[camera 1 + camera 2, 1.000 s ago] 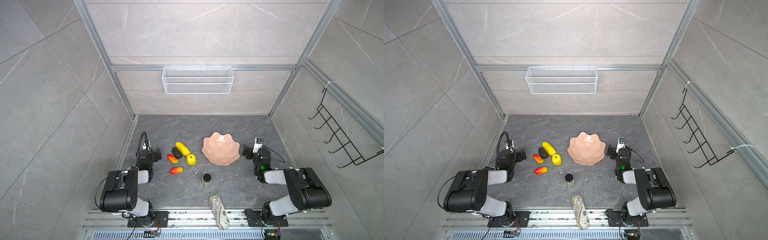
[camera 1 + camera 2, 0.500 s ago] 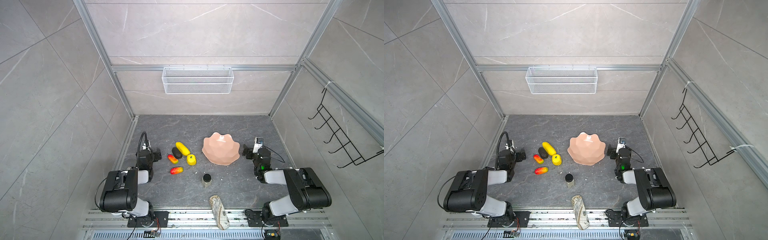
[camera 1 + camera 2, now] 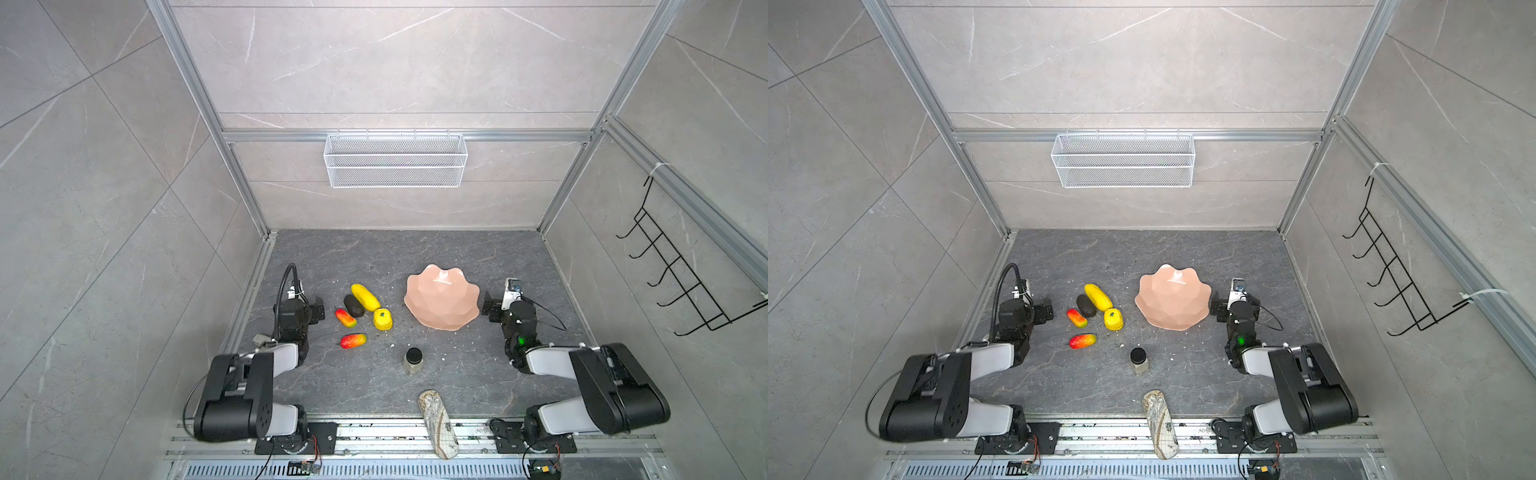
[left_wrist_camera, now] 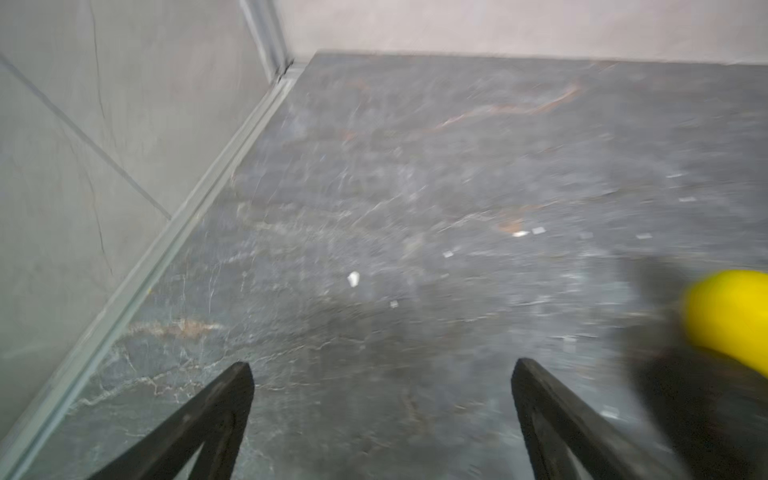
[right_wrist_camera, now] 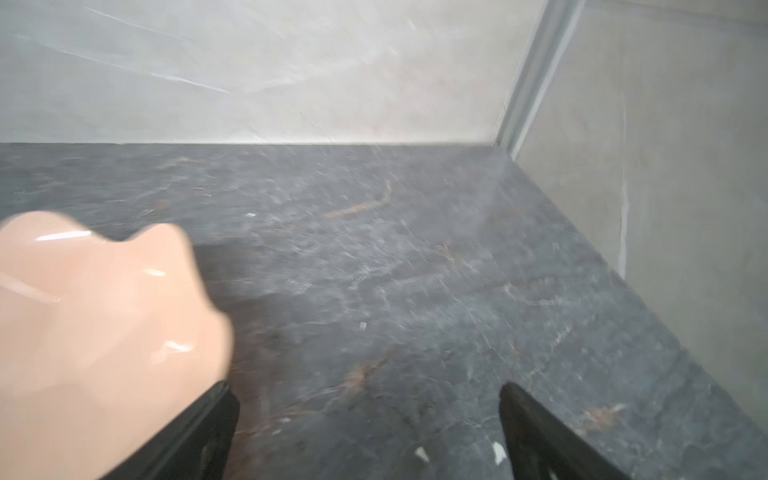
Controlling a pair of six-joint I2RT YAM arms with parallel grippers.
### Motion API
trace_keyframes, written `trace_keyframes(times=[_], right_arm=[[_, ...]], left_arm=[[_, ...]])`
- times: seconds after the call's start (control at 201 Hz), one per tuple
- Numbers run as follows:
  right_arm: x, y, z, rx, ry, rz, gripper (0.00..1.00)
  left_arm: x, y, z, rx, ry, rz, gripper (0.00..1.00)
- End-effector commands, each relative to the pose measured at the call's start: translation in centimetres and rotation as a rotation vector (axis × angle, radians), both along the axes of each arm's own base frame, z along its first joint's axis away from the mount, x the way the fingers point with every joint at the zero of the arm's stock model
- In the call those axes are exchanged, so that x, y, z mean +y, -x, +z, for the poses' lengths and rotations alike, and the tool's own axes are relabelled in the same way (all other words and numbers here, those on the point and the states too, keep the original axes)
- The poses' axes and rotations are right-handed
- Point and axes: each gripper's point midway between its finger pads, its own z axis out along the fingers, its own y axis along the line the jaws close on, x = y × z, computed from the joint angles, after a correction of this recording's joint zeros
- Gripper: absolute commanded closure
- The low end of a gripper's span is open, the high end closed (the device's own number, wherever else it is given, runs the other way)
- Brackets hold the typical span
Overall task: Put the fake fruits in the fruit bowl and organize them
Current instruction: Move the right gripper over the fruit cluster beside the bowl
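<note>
Left pincer (image 4: 380,370) and right pincer (image 5: 368,390) are wide open and empty, all 5 fruits (image 3: 365,297) lie near the bowl (image 3: 441,299), not in it, so I think I grab 1 next.

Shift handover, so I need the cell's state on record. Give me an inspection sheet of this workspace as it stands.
Surface: dark stone-look tabletop, white specks scattered.
Job's things: fruit bowl empty; long yellow fruit, blackish fruit, stubby yellow fruit, far red-yellow fruit, near red-yellow fruit all on the tabletop left of it.
Clutter: black-lidded jar upright; beige patterned object across the front edge.
Claws: left claw open, empty; right claw open, empty, close beside the bowl.
Cables: black cable arching over the left wrist; thin cable by the right wrist.
Surroundings: white wire basket on back wall, nothing seen inside; black hook rack on side wall.
</note>
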Motion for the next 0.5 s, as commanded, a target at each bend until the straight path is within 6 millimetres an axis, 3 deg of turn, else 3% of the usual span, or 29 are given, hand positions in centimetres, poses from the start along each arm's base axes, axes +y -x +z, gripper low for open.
trace_keyframes(times=[0.0,0.09,0.204,0.364,0.493], right_arm=[[0.6,0.7,6.2,-0.086,0.079,-0.079,0.00],[2.4,0.5,9.9,-0.026,0.012,-0.021,0.00],[9.3,0.7,13.8,0.077,-0.081,0.285,0.00],[16.9,1.4,16.7,0.259,-0.111,0.523,0.00],[21.8,1.9,16.0,0.386,-0.119,0.623,0.00]], left_arm=[[-1.7,0.7,8.4,-0.141,-0.062,-0.008,0.00],[-3.4,2.2,12.7,-0.139,-0.060,-0.034,0.00],[-6.0,4.1,16.1,-0.041,0.040,-0.134,0.00],[-7.4,7.9,17.3,0.132,0.065,-0.264,0.00],[-9.3,10.8,16.7,0.210,0.066,-0.432,0.00]])
